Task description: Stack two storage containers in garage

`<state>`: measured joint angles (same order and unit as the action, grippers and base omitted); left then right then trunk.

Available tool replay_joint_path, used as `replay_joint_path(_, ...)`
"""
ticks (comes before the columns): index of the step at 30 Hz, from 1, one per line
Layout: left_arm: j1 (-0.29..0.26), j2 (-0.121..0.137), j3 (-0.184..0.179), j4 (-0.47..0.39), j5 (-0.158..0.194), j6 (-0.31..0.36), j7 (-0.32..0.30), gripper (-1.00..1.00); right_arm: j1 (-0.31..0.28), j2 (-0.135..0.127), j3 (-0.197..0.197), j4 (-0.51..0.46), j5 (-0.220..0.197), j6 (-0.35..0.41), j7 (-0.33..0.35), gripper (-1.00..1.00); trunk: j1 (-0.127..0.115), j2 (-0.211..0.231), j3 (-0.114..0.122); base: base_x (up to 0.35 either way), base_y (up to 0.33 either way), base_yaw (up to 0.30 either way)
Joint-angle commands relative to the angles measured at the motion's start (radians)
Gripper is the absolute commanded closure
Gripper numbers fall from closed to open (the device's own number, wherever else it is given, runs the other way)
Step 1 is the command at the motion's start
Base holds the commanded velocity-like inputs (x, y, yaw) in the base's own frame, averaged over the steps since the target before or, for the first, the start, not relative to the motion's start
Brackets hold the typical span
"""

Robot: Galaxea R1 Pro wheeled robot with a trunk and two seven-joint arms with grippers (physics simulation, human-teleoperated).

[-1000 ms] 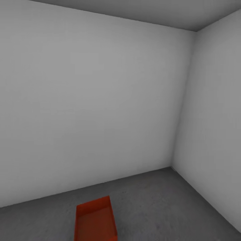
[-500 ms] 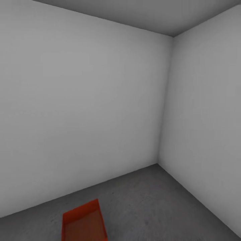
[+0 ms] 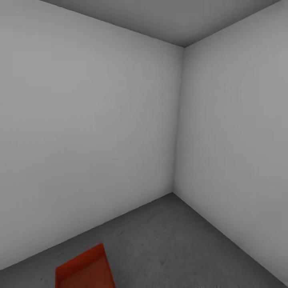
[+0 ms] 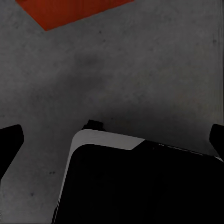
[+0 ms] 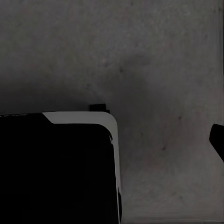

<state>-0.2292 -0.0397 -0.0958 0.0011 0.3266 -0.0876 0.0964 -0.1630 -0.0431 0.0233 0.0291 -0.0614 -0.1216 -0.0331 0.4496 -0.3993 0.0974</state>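
Observation:
One orange-red storage container (image 3: 84,271) rests on the dark grey concrete floor (image 3: 180,248) of the garage, at the lower left of the head view and cut by the picture's edge. A corner of that container (image 4: 70,11) also shows in the left wrist view, well ahead of my left gripper (image 4: 112,140). That gripper hangs over bare floor, its dark fingertips (image 4: 9,142) spread wide with nothing between them. My right gripper (image 5: 112,140) is also above bare floor, with one fingertip (image 5: 217,140) far out at the picture's edge and nothing held.
Two plain pale grey walls (image 3: 88,132) meet in a corner (image 3: 176,160) ahead and to the right. My own black, white-edged base (image 4: 140,182) shows beneath both wrists. Concrete floor stretches between the container and the right-hand wall (image 3: 240,152).
The whole head view has swung to the right, so the wall corner and the container sit further left in the picture. The container itself has not moved on the floor.

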Motion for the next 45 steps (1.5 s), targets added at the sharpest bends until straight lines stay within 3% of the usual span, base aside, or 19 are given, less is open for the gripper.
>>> replay_joint_path(1,0.0,0.0,-0.009,0.0,0.008,-0.003,0.003,-1.0,-0.001,0.0,0.003,0.003,-0.006,-0.006,-0.001,-1.0,0.0,-0.001,0.0,0.0,0.0,-0.289)
replay_joint_path(45,0.0,0.0,-0.009,0.0,0.009,-0.004,0.003,-1.0,-0.001,0.001,0.004,0.003,-0.005,-0.006,-0.001,-1.0,0.0,-0.001,0.0,0.0,0.0,-0.291)
